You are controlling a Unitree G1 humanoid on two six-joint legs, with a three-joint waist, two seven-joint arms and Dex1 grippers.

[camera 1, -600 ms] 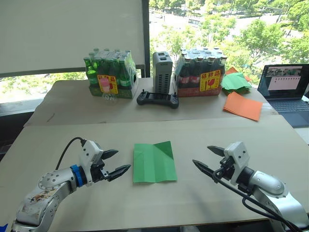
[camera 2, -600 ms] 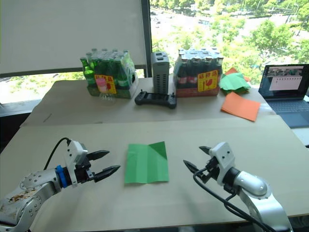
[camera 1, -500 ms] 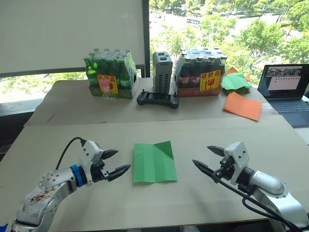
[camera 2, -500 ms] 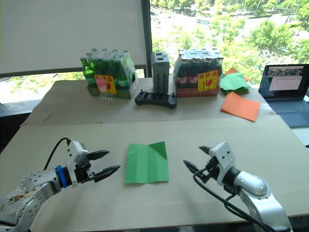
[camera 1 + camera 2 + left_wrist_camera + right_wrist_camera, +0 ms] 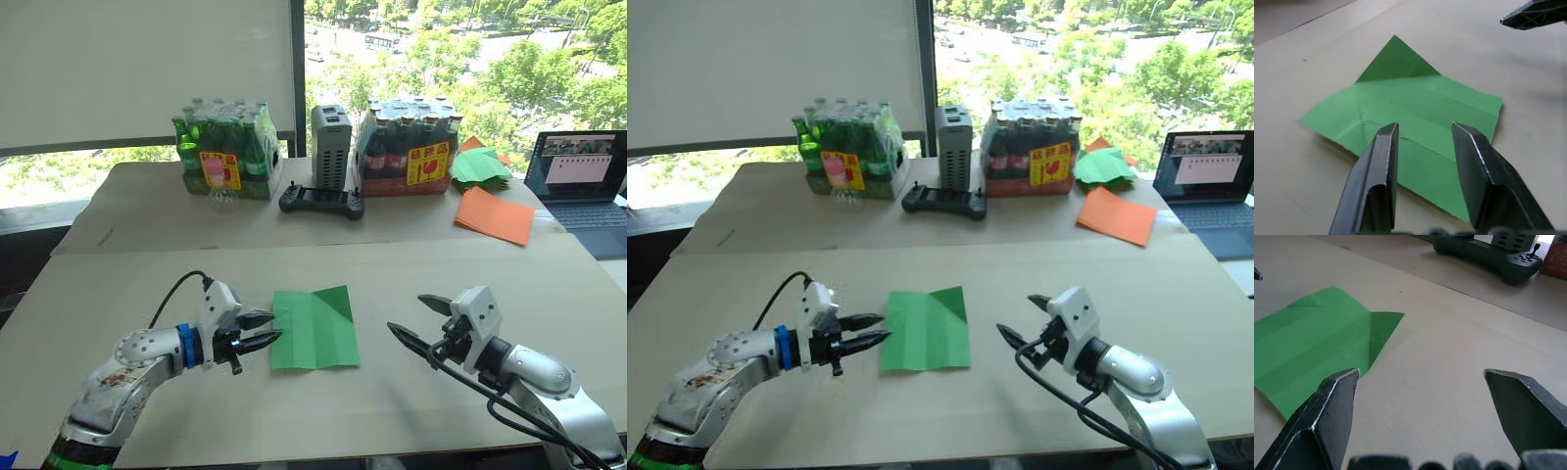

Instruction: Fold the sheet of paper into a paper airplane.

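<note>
The sheet of paper (image 5: 312, 328) lies flat on the near table, bright green and creased, with its far right corner bent up as a darker triangle. My left gripper (image 5: 273, 327) is at the sheet's left edge, low over the table. Its fingers stand a narrow gap apart with nothing between them. In the left wrist view the fingertips (image 5: 1390, 132) reach just over the near edge of the sheet (image 5: 1415, 103). My right gripper (image 5: 407, 315) hovers wide open a short way to the right of the sheet, apart from it.
On the far table stand a pack of green bottles (image 5: 223, 149), a grey box (image 5: 330, 132), a pack of dark bottles (image 5: 407, 145) and a black controller (image 5: 321, 203). A green paper stack (image 5: 478, 164), orange sheets (image 5: 493, 215) and a laptop (image 5: 580, 176) lie at the far right.
My left arm has moved right up to the sheet's left edge, and its fingers have closed to a narrower gap. The right gripper has hardly moved.
</note>
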